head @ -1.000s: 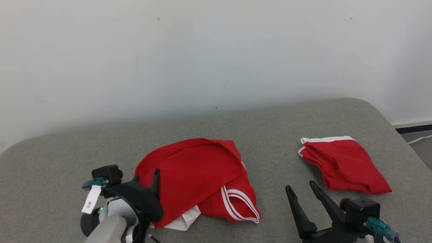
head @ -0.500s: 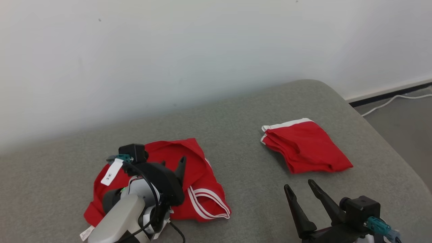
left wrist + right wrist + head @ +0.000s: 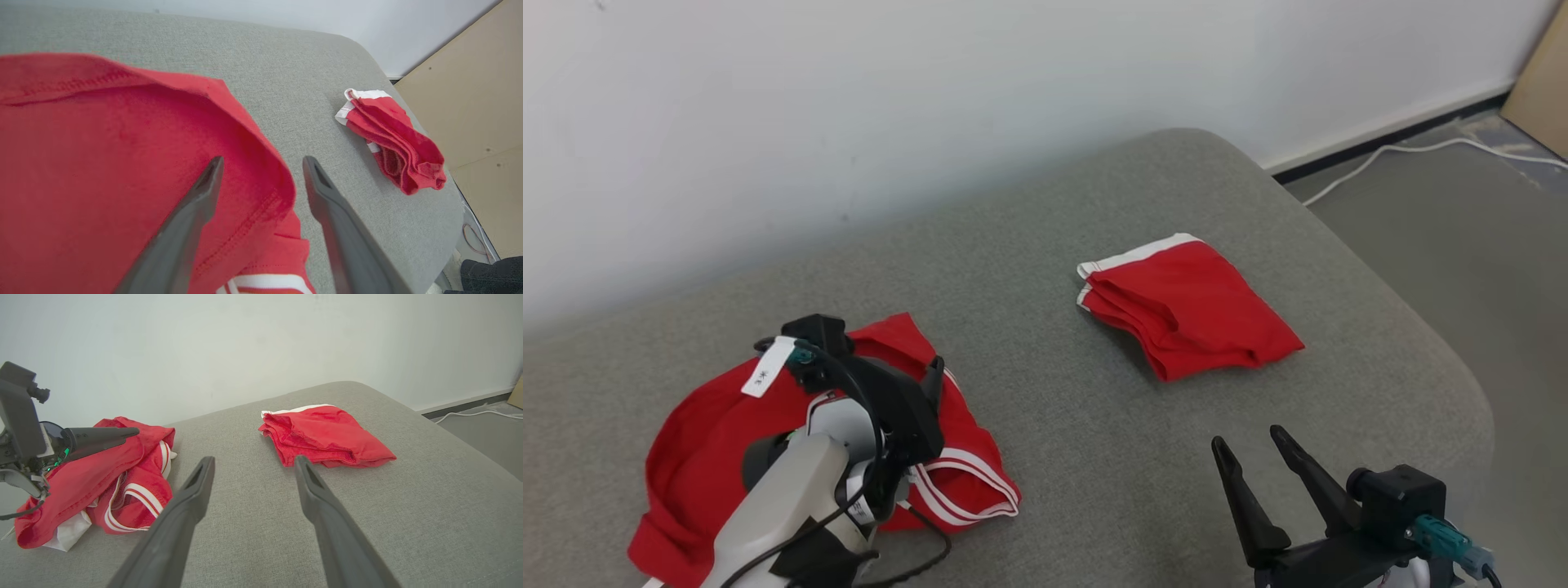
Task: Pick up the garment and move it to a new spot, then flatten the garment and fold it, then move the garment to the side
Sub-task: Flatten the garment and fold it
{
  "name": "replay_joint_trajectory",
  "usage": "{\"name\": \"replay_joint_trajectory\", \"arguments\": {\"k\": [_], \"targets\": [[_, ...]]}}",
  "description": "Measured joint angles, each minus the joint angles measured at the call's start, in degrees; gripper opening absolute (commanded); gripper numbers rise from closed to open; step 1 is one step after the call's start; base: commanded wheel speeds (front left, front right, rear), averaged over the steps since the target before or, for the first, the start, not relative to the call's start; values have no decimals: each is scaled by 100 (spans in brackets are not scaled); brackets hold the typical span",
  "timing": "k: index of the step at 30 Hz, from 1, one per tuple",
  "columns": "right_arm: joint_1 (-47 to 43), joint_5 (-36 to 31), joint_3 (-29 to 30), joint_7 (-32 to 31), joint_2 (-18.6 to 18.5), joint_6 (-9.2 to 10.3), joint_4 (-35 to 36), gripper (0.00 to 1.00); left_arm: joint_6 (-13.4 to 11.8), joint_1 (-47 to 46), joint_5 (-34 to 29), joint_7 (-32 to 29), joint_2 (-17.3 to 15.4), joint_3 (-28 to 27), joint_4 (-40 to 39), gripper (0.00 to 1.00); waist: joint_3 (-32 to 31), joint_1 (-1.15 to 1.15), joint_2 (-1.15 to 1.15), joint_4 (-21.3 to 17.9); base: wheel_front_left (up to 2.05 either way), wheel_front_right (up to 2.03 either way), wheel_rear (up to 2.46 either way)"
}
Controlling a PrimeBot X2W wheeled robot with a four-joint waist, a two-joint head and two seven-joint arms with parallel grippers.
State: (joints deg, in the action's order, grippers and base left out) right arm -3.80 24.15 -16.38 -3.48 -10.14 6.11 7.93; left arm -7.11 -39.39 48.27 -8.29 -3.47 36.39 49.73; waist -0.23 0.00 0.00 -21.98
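The crumpled garment [image 3: 694,441] lay on the left of the table [image 3: 1094,408], right under the left gripper [image 3: 263,161], its hem between the spread fingers, while the right gripper [image 3: 1246,435], also spread and empty, hovered well apart to the right.

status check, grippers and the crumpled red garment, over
Left gripper open over edge of crumpled garment, no grip. Right gripper open, off the cloth. Folded garment apart to the right, path clear.
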Motion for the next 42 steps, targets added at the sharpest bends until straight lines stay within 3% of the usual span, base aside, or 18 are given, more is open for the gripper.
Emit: {"name": "replay_joint_trajectory", "arguments": {"k": [8,9,11,22,23,30,37,42], "targets": [[187,16,116,55,18,0,-44,100,0,-240,-37,0,86,-101,385,100,282,0,0,-184,0,0,0],[204,16,114,56,29,0,-46,100,0,-246,-54,0,97,-100,431,78,290,0,0,-186,0,0,0],[208,16,104,78,52,0,-62,100,0,-257,-77,35,111,-108,463,0,293,0,0,-184,0,0,0],[208,18,114,146,70,0,-213,100,24,-829,-85,240,149,0,143,0,179,0,0,-26,0,0,0],[208,18,98,146,74,0,-233,100,155,-1025,-87,283,151,73,48,0,140,0,0,4,0,0,0],[312,18,-73,144,125,-40,-360,100,310,-1759,-31,535,165,368,-658,0,-32,0,0,17,0,0,0],[238,18,-38,146,92,-57,-377,100,272,-2272,169,839,183,468,-1045,0,-150,-1,0,-25,0,0,0],[133,18,9,155,71,-56,-337,100,200,-2429,240,985,200,255,-732,0,-185,-1,0,59,0,0,0]]}}
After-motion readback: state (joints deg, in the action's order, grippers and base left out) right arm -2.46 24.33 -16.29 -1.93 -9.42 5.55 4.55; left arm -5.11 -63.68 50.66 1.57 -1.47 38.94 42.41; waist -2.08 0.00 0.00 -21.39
